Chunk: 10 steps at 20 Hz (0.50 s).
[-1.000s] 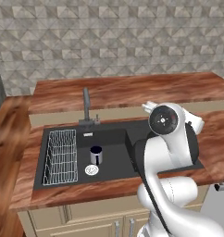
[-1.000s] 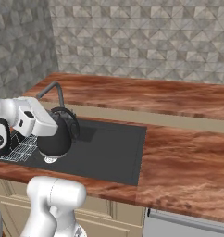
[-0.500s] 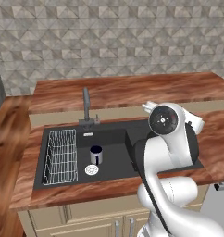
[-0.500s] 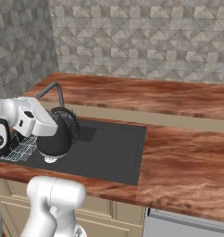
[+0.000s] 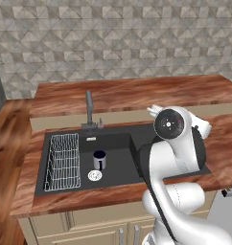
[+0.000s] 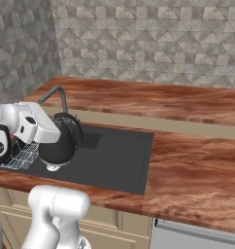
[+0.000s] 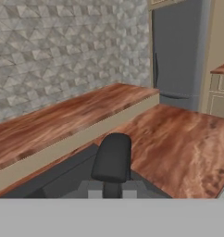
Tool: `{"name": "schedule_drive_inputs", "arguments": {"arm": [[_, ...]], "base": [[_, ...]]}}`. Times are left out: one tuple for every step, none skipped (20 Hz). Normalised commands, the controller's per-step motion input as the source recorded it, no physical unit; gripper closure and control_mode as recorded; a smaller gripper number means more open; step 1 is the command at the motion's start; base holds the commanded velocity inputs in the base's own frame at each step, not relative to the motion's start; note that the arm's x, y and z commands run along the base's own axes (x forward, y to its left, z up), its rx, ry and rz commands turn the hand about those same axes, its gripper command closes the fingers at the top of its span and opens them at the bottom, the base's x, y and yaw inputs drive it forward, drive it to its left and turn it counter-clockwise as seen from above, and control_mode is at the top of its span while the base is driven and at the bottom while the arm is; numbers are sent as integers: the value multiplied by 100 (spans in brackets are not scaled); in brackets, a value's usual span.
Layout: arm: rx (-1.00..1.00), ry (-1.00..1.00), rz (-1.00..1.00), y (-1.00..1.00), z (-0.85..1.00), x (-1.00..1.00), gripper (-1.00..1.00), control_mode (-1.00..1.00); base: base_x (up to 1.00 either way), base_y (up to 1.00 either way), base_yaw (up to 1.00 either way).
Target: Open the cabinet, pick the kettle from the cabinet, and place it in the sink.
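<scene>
1. One glossy black kettle (image 6: 57, 144) is hanging over the sink (image 6: 119, 160), gripped by its looped top handle (image 7: 112, 158) so the round body is dangling clear of the basin walls.
2. The gripper (image 7: 112, 192) is reaching in from the left side of the right base view, its jaws clenched on that handle, which is rising between the fingertips in the hand view.
3. The kettle is sitting low above the basin's right half, away from the faucet (image 5: 89, 107); whether its base is touching the floor of the basin cannot be told.
4. A wire rack (image 5: 63, 161), a small silvery mug (image 5: 99, 160) and the drain are occupying the far left of the sink, so the open floor beside them is probably the landing spot.
5. The reddish bench (image 6: 197, 165) is framing the basin; lowering and letting go appears to be what is remaining.
</scene>
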Motion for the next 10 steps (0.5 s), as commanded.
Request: {"name": "schedule_drive_inputs", "arguments": {"arm": [[0, 0, 0, 0, 0, 0, 100, -100], [0, 0, 0, 0, 0, 0, 100, -100], [0, 0, 0, 0, 0, 0, 100, -100], [0, 0, 0, 0, 0, 0, 100, -100], [0, 0, 0, 0, 0, 0, 100, -100], [0, 0, 0, 0, 0, 0, 100, -100], [0, 0, 0, 0, 0, 0, 100, -100], [0, 0, 0, 0, 0, 0, 100, -100], [0, 0, 0, 0, 0, 0, 100, -100], [0, 0, 0, 0, 0, 0, 100, -100]], "base": [[0, 0, 0], [0, 0, 0], [0, 0, 0], [0, 0, 0], [0, 0, 0], [0, 0, 0], [0, 0, 0], [0, 0, 0], [0, 0, 0], [0, 0, 0]]}}
